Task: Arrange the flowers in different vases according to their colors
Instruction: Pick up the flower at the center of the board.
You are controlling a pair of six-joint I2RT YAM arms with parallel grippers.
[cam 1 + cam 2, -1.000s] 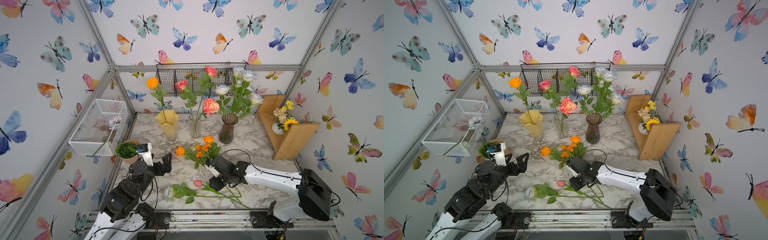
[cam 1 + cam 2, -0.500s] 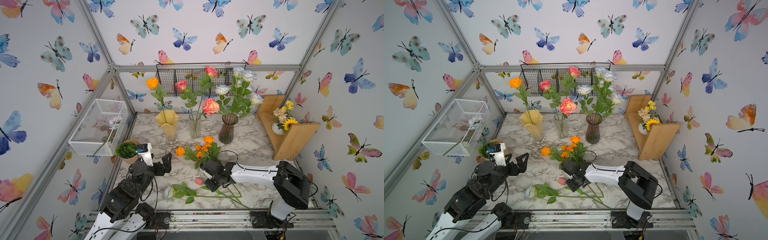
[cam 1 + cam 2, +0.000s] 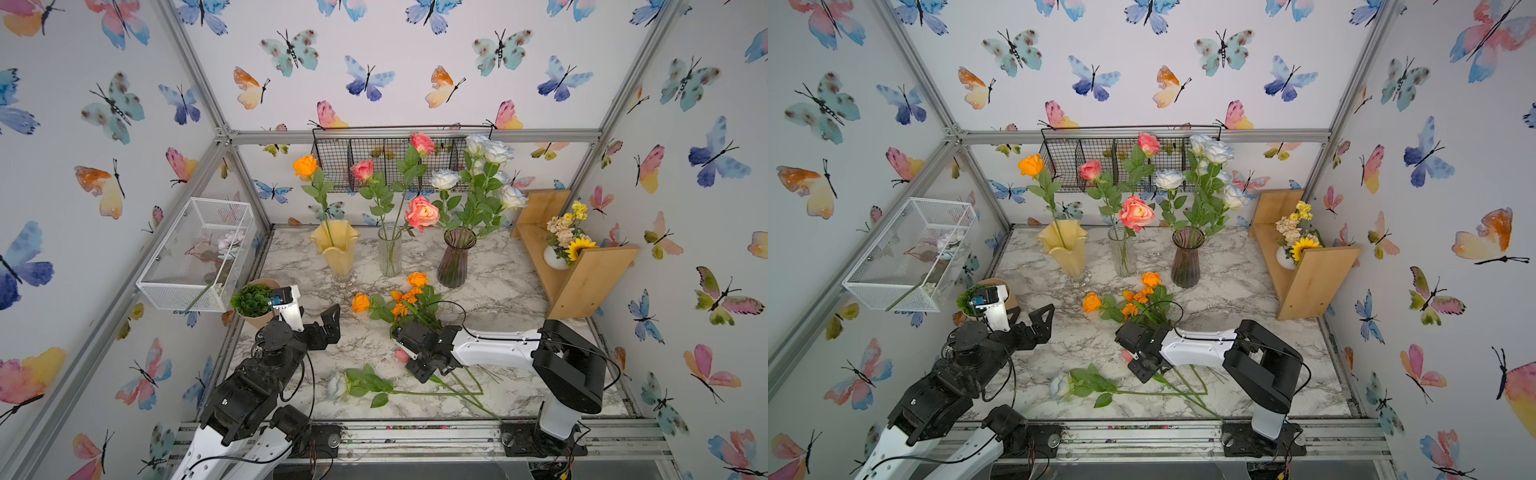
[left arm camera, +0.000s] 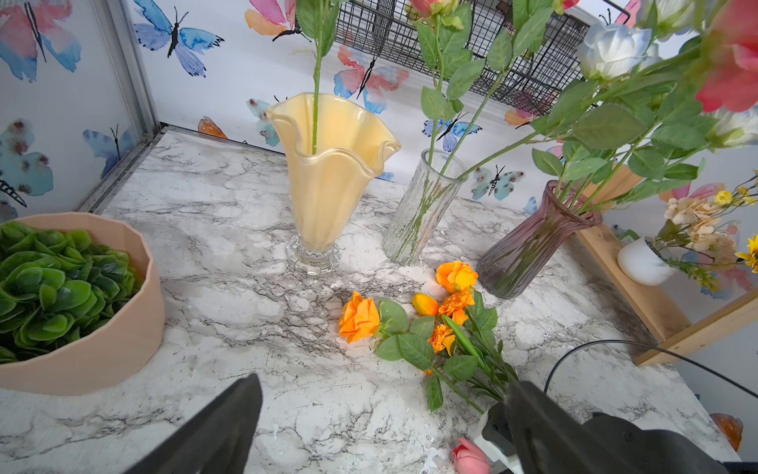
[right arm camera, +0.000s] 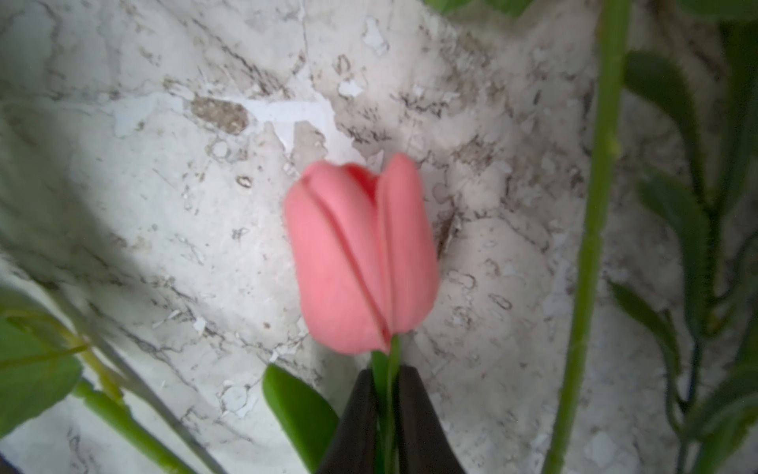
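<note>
You had the right claw (image 5: 386, 383) clamped on the thin stem of the pink tulip (image 5: 361, 254) just below its bloom, probably apt for something so light and bendy; the left claw (image 4: 381, 406) gaped apart.

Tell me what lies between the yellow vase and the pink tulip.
A loose orange rose, with its leaves, lies between the yellow vase and the pink tulip. Both top views and the left wrist view show it.

The pink tulip bloom (image 5: 361, 254) is blurred in the right wrist view, and its green stem (image 5: 384, 361), pinched between the black jaws of the right gripper (image 5: 385, 383), is cut off by the edge.
</note>
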